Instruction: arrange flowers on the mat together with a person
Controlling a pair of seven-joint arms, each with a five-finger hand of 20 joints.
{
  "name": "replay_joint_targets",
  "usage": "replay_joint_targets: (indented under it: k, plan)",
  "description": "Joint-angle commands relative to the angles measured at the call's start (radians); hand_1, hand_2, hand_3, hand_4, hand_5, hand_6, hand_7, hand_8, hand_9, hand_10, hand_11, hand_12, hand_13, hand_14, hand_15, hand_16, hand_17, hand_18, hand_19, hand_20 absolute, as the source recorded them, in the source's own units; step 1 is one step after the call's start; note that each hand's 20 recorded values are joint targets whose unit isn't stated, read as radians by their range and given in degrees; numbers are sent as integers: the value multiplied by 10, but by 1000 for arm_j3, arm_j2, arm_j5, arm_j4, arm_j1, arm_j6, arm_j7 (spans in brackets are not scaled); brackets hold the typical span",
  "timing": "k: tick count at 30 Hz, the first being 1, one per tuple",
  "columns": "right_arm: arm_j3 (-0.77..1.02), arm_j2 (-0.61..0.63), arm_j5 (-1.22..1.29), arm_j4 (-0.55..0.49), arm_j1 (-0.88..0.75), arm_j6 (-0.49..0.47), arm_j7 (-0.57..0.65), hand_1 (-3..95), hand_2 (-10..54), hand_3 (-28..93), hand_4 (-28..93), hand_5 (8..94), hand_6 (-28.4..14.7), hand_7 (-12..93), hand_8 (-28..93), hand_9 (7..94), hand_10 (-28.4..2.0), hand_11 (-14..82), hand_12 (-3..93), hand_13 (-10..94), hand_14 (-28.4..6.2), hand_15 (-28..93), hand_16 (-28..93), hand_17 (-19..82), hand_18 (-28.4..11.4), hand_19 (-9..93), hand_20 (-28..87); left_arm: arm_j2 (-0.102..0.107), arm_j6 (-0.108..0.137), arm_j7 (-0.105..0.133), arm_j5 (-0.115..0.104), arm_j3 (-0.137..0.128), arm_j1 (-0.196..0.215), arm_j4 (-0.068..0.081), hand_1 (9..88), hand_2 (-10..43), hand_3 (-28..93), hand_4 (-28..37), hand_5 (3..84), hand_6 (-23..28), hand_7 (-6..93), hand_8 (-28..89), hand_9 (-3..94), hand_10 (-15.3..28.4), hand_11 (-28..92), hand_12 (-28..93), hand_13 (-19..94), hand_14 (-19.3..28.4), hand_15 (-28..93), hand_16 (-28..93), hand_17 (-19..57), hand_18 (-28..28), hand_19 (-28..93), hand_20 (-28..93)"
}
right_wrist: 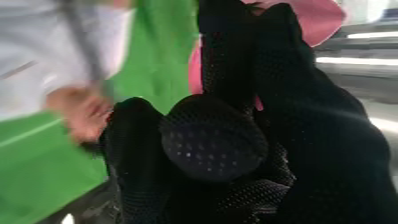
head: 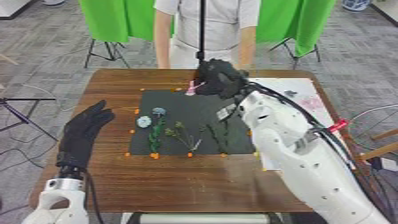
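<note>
The brown wooden surface (head: 191, 185) bears a square black mat (head: 191, 107), with the straight-fingered, black-gloved left hand (head: 82, 132) beside it. At the mat's far edge, the black-gloved right hand (head: 218, 79) has its fingers curled round a pink flower (head: 192, 89); two small pale-blue flowers (head: 144, 121) lie on the mat.

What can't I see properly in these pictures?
Right wrist view: part of the pink thing, behind the right hand.
Head view: the mat's far right corner, behind the right hand and arm.
Head view: tips of the dark stems, too small.
</note>
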Motion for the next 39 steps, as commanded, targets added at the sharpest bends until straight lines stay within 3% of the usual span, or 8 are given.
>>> replay_joint_targets:
  k: [1,8,11,17,19,28,39]
  plan:
    - [-97,-101,-48,54,-6,-56,-38,623,-95,551,-246,842,38,206,46,937,-69,167,307,937,8,626,221,684,-127,932,474,-6,-9,-12,-5,10,-1,11,230,14,668,-223,470,29,124,-58,441,127,159,150,356,170,126,62,57,132,62,201]
    - [-106,-168,-135,159,11,-70,-94,615,-95,556,-248,839,40,211,44,937,-66,161,314,937,9,626,224,681,-129,932,487,-13,-8,-9,-5,16,-4,14,229,14,668,-223,471,30,123,-57,442,126,159,150,355,170,125,62,57,133,63,201]
    - [-106,-181,-180,185,8,-62,-114,613,-95,561,-250,838,42,212,40,937,-68,144,326,937,9,624,227,678,-130,932,496,-13,-6,-4,-4,17,10,7,229,14,668,-223,470,29,124,-57,442,126,159,150,355,170,125,63,57,133,63,201]
    - [-107,-192,-230,229,2,-40,-137,606,-95,566,-251,829,47,217,32,937,-73,113,340,937,6,611,239,667,-131,932,503,-16,-5,-10,-7,18,7,9,229,14,668,-223,470,28,124,-57,442,127,159,150,355,170,125,63,56,133,63,201]
    - [-104,-195,-238,241,3,-34,-137,604,-95,568,-251,829,47,216,30,937,-73,113,341,937,6,609,240,666,-130,932,502,-16,-11,-13,-1,19,-4,16,229,14,668,-223,470,29,125,-57,442,127,159,150,355,170,125,63,56,133,62,201]
    - [-104,-177,-253,243,6,-29,-139,590,-95,578,-247,809,52,200,13,937,-72,120,340,937,5,599,253,665,-132,932,496,-17,-5,-3,-5,20,7,8,229,14,667,-223,470,29,123,-57,442,127,159,150,356,170,125,63,56,133,62,201]
    - [-97,-148,-274,239,-17,-34,-140,579,-95,580,-246,795,55,192,3,937,-71,121,337,937,4,597,256,664,-134,932,495,-15,-12,-8,-3,19,7,8,228,13,666,-223,469,29,121,-57,442,127,159,150,355,169,124,63,56,134,62,200]
